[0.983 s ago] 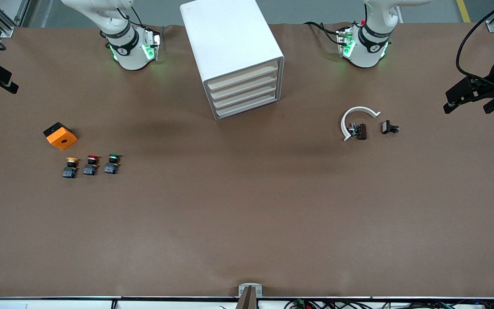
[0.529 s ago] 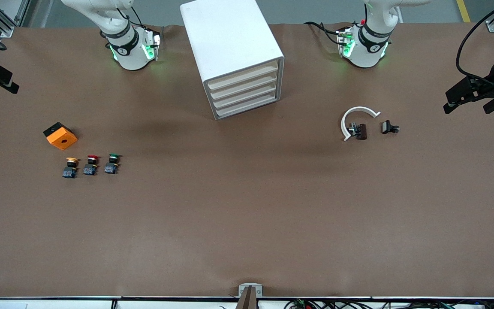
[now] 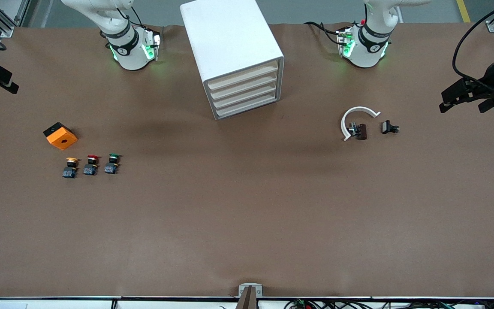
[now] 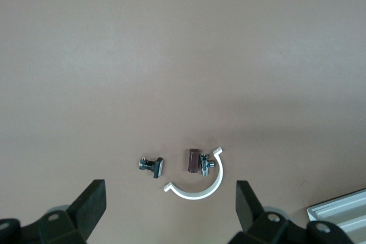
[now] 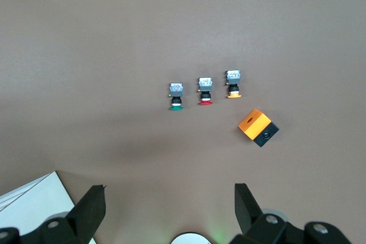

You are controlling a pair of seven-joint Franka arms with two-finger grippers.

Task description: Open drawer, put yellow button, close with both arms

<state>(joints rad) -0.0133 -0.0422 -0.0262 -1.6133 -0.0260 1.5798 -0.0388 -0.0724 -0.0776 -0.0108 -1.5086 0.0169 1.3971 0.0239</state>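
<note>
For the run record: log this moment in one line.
drawer: closed | yellow button: on table | left claw: open, aloft | right claw: open, aloft

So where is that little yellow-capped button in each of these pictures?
Front view: the yellow button lies at the end of a row of three, nearer the camera than the orange box.
Right wrist view: the same yellow button, again the end one closest to the orange box.
Left wrist view: not in it.
Shared landmark: the orange box, then the red button beside the yellow one.
</note>
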